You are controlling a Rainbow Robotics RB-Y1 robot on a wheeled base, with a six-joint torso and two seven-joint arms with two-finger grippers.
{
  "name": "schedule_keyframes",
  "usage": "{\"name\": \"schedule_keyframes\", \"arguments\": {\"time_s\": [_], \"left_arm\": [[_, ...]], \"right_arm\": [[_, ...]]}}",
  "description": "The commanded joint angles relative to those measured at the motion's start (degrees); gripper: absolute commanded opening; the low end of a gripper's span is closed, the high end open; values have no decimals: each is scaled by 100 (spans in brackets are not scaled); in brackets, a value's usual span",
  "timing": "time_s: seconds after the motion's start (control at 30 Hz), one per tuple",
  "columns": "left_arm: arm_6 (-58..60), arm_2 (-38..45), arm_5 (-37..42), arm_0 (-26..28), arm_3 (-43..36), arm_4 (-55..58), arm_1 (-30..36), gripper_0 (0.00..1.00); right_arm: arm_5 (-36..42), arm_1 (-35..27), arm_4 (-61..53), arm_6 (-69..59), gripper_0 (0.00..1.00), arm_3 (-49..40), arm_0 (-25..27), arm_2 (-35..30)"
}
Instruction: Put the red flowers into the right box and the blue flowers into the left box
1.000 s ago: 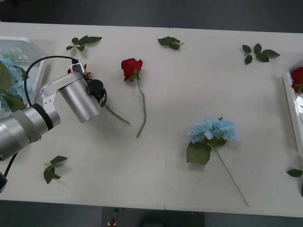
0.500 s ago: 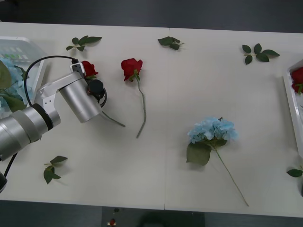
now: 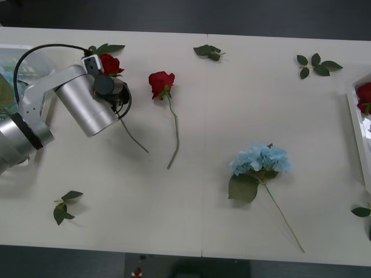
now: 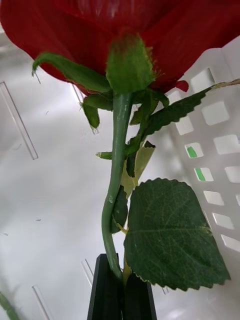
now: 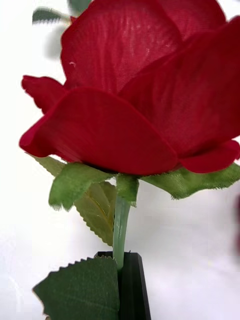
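My left gripper (image 3: pixel 108 80) is shut on the stem of a red rose (image 3: pixel 110 63) near the table's far left, and the stem trails down toward the table. In the left wrist view its black fingers (image 5: pixel 131 287) pinch that stem just under the bud (image 5: pixel 140 90). A second red rose (image 3: pixel 161 83) lies flat at centre-left. One blue hydrangea (image 3: pixel 261 159) lies right of centre. The left box (image 3: pixel 17 55) sits behind my left arm. My right gripper (image 4: pixel 120 295) is shut on another rose's stem (image 4: pixel 116 165) over the right box (image 4: pixel 210 150), whose rim (image 3: pixel 355 116) shows at the right edge.
Loose green leaf sprigs lie along the far edge (image 3: pixel 207 52) (image 3: pixel 316 65) (image 3: pixel 104 49), at the near left (image 3: pixel 64 205) and at the near right edge (image 3: pixel 360 212). A red bud (image 3: pixel 365 95) rests in the right box.
My left gripper has risen and swung back toward the far left with its rose; the bud came up into sight and the stem's tail dragged along. The other flowers stayed put.
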Motion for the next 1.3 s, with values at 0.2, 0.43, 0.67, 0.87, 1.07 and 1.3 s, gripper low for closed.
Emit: {"name": "schedule_keyframes", "arguments": {"time_s": [0.2, 0.43, 0.67, 0.87, 1.07, 1.3], "left_arm": [[-14, 1009, 561, -147, -1946, 500, 192, 0], [-50, 1431, 412, -156, -3071, 289, -2, 0], [-181, 1439, -608, -156, -3554, 210, -661, 0], [-296, 1396, -1205, -165, -3475, -72, -1672, 0], [-217, 1070, -1592, -183, -3115, -836, -2463, 0], [-94, 912, -1601, -130, -2895, -1320, -2849, 0]], "right_arm": [[-99, 13, -59, 228, 100, -96, -54, 46], [-90, 13, -111, 439, 100, -650, -54, 160], [402, 13, -753, 1458, 100, -1300, -54, 116], [1290, 5, -1597, 2065, 100, -1819, -54, -95], [2002, 13, -2528, 2812, 100, -2004, -124, -323], [2846, 5, -3504, 3532, 100, -2004, -353, -429]]}}
